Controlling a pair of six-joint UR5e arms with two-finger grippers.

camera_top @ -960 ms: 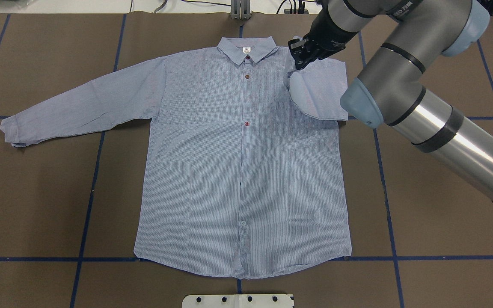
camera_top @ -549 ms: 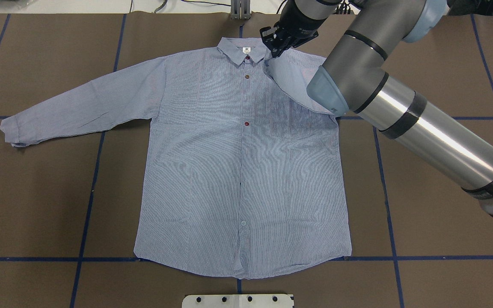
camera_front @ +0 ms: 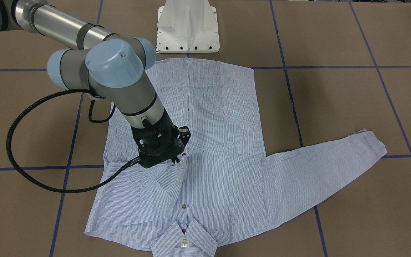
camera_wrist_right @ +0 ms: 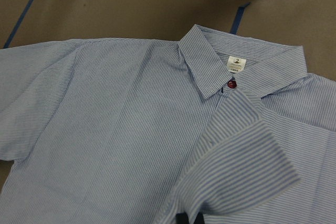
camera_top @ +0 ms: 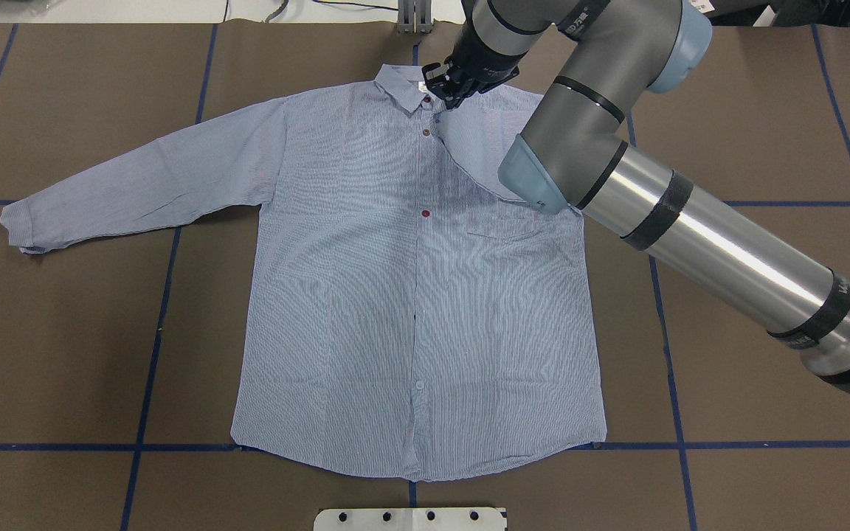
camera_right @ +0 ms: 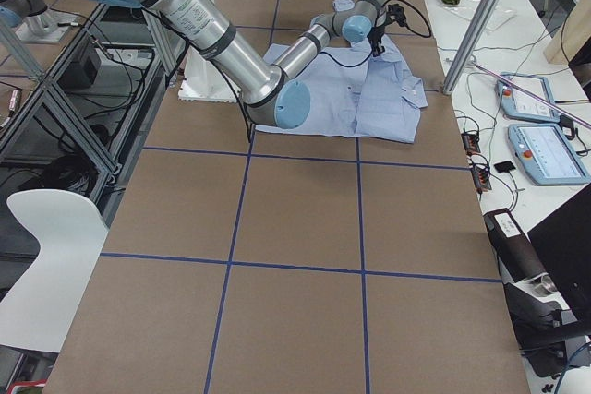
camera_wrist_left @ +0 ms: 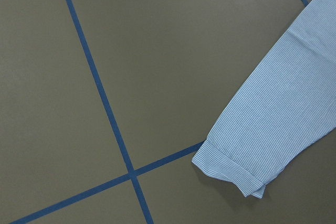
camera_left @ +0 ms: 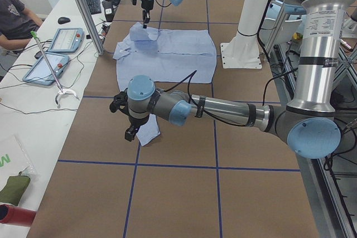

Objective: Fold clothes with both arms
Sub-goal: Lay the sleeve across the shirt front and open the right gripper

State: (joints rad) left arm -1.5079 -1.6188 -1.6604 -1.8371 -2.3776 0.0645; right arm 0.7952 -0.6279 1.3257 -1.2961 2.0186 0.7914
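The black two-finger right gripper [camera_top: 446, 94] clamps the sleeve [camera_top: 473, 144] of the light blue striped shirt [camera_top: 366, 295] near its collar [camera_top: 399, 87]. The left gripper [camera_left: 129, 134] is empty, but I cannot tell whether it is open or closed.

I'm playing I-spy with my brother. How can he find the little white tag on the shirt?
Find the light blue striped shirt spread on the brown table. Go to its collar; the neck label sits inside it, right beside the top red button. It's the only white patch there, marked with a 2.
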